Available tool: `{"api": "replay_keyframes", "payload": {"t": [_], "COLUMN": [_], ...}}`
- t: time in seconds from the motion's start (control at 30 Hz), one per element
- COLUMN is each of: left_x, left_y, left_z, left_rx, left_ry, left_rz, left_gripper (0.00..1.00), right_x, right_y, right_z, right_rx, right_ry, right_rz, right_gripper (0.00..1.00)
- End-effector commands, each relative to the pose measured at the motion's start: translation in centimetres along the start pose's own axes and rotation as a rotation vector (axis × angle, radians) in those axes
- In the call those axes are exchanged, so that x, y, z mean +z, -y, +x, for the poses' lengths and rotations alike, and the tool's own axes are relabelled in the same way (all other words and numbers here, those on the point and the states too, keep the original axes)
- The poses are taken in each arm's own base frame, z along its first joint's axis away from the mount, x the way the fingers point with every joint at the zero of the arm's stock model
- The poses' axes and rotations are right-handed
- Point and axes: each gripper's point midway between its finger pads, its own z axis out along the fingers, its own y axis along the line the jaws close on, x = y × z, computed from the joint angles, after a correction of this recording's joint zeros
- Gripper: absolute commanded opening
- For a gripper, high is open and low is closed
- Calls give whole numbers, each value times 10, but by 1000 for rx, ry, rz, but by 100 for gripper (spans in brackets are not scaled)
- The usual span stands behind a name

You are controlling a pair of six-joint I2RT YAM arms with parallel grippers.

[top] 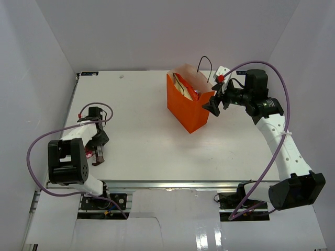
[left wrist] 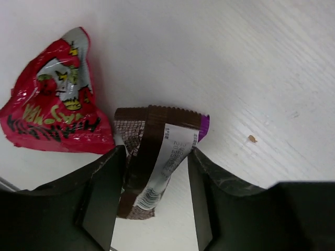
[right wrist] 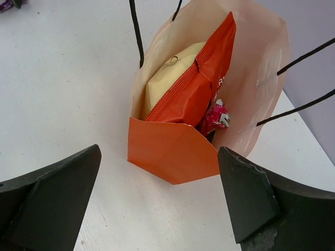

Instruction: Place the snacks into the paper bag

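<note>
The paper bag (top: 186, 107) stands upright at the back middle of the table, its mouth open. Inside the paper bag (right wrist: 172, 151) a red-orange chip bag (right wrist: 196, 89) stands next to a pale yellow packet (right wrist: 167, 78) and a pink-red wrapper (right wrist: 215, 117). My right gripper (top: 213, 104) hovers open and empty just right of the bag's rim. At the table's near left, my left gripper (left wrist: 154, 201) is low over a purple-brown wrapper (left wrist: 152, 146) lying between its open fingers (left wrist: 102, 198). A red crinkled wrapper (left wrist: 52, 104) lies just left of them, also visible from above (top: 89, 153).
White enclosure walls rise close on the left, back and right. The table's front edge (top: 172, 180) runs just ahead of both arm bases. The bag's thin black handles (right wrist: 137, 31) stick up above its rim. Purple cables (top: 36, 157) loop off each arm.
</note>
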Motion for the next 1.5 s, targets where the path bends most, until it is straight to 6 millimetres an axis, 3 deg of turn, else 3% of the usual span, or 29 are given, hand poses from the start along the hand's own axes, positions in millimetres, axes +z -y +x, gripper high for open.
{"api": "replay_keyframes", "payload": {"t": [0.0, 0.03, 0.13, 0.23, 0.33, 0.53, 0.57, 0.63, 0.67, 0.7, 0.73, 0.8, 0.83, 0.87, 0.93, 0.97, 1.1, 1.33, 1.43, 1.47], "left_x": [-6, -7, -14, -27, -50, -123, -138, -161, -183, -192, -201, -222, -234, -248, -260, -271, -286, -297, -299, -299], "left_y": [25, 28, 36, 47, 68, 132, 142, 155, 168, 174, 179, 193, 198, 206, 211, 216, 220, 221, 220, 219], "left_z": [-9, -7, -4, -7, -9, 2, -3, 5, 4, 7, 7, 7, 2, 2, -3, -4, -8, 1, 4, 4], "left_rx": [58, 54, 40, 23, -8, -103, -104, -136, -105, -136, -141, -135, -166, -157, -191, -192, -218, -226, -230, -230], "left_ry": [2, -10, -19, -11, -18, -128, -101, -155, -120, -153, -150, -122, -116, -95, -69, -59, -26, -48, -58, -60], "left_rz": [148, 167, 229, 312, 463, 968, 1048, 1166, 1250, 1282, 1309, 1371, 1404, 1447, 1460, 1477, 1489, 1526, 1534, 1535], "left_gripper": [58, 49, 40, 35, 32, 29, 29, 29, 29, 29, 29, 29, 29, 29, 29, 29, 29, 29, 29, 29], "right_x": [-8, -9, -10, -10, -13, -25, -19, -9, 1, 6, 15, 38, 45, 64, 81, 98, 130, 162, 171, 173], "right_y": [0, 1, 2, -1, -17, -85, -96, -106, -121, -130, -152, -155, -172, -164, -173, -165, -141, -153, -154, -155], "right_z": [-15, -17, -19, -24, -34, -55, -57, -54, -53, -51, -54, -46, -47, -43, -42, -30, -17, -1, -5, -7], "right_rx": [-22, -22, -19, -22, -55, -164, -166, -141, -142, -91, -89, -61, 23, 60, 156, 307, 526, 674, 690, 693], "right_ry": [46, 49, 56, 72, 114, 266, 265, 223, 194, 160, 144, 95, 63, 29, -24, -100, -160, -214, -201, -195], "right_rz": [4, 7, 4, -15, -105, -451, -489, -501, -531, -542, -584, -517, -532, -458, -431, -328, -42, -48, -67, -78], "right_gripper": [98, 98, 98, 98, 98, 96, 95, 93, 91, 90, 89, 88, 88, 88, 88, 89, 98, 99, 100, 95]}}
